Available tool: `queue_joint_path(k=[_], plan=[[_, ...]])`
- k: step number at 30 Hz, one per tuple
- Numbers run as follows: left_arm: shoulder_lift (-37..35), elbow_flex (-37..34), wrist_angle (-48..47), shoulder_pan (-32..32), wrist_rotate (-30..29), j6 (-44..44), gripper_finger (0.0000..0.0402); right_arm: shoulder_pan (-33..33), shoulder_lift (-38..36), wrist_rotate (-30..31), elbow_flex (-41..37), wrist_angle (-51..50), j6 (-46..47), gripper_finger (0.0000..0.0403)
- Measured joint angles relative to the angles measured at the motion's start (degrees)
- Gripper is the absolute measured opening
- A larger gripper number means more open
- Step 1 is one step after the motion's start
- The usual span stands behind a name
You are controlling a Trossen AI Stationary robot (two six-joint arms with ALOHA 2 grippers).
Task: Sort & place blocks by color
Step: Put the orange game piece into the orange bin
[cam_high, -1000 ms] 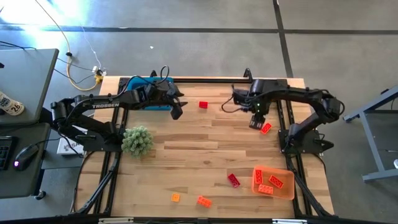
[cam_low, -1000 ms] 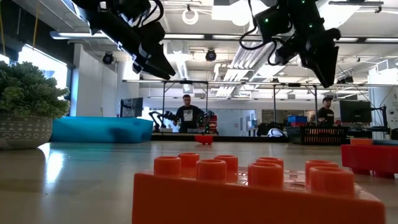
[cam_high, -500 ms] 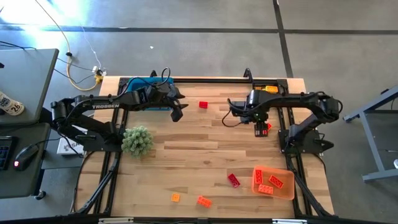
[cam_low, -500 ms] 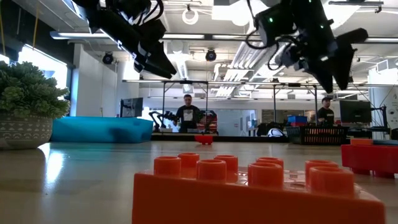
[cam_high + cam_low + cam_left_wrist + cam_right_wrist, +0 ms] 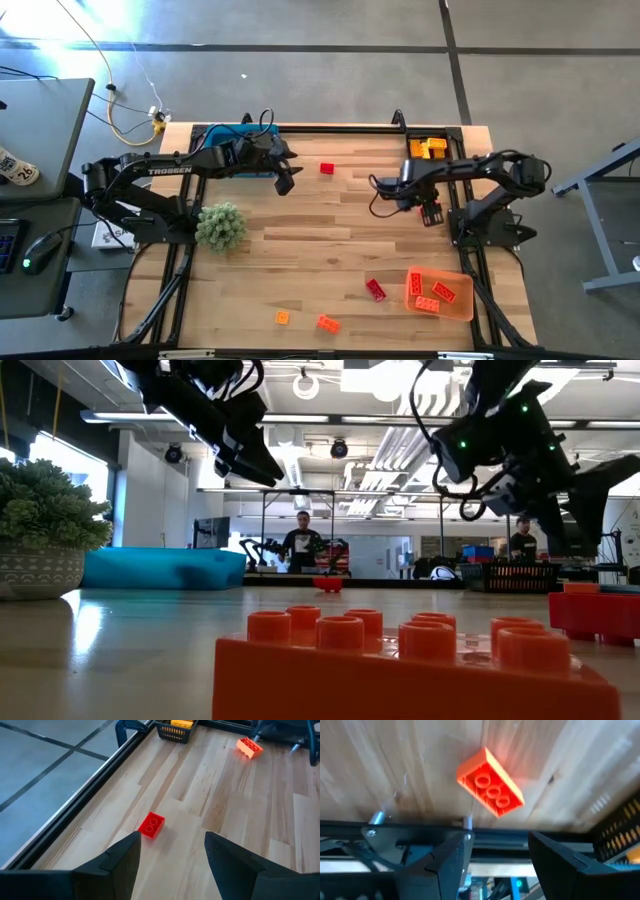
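At the right edge of the table (image 5: 300, 250) your right gripper (image 5: 432, 213) hangs with its fingers spread and nothing between them. The orange block (image 5: 491, 788) it looks at lies on the wood just ahead of those fingers, apart from them and close to the table's frame; from above it is hidden under the arm.

Your left gripper (image 5: 284, 182) hovers at the far left-centre, fingers parted and empty. A red block (image 5: 326, 168) lies on the wood just ahead of it, a little to one side, not touched.

At the far right corner a black basket (image 5: 428, 147) holds yellow blocks (image 5: 432, 148). Near the front right corner an orange tray (image 5: 446, 303) holds several orange blocks (image 5: 428, 292), and a red block (image 5: 376, 290) lies just beside it on the table. Two more orange blocks (image 5: 327, 323) lie near the front edge, well apart from both grippers. A blue tray (image 5: 230, 135) sits at the far left, partly under the left arm, and a green plant ball (image 5: 221, 225) stands beside that arm.

You can read "TROSSEN" in white on the left arm (image 5: 170, 169). Other writing is legible too: "26" at the far left edge of the high view.
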Motion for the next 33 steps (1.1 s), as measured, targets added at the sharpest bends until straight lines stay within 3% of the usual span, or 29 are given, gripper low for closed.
queue_joint_path(k=[10, 15, 27, 33], plan=[[0.0, 0.0, 0.0, 0.0, 0.0, 0.0, 0.0207, 0.0, 0.0, 0.8, -2.9, 6.1, -4.9, 0.0207], [0.0, 0.0, 0.0, 0.0, 0.0, 0.0, 0.0207, 0.0, 0.0, -3.9, -2.9, 8.7, -7.7, 0.0207], [0.0, 0.0, 0.0, 0.0, -1.3, 0.0, 0.0207, 0.0, 0.0, -5.9, -4.4, 10.1, -11.8, 0.0207], [0.0, 0.0, 0.0, 0.0, -3.5, 2.0, 0.0207, 0.0, 0.0, -0.1, -7.3, 10.9, -11.5, 0.0207]])
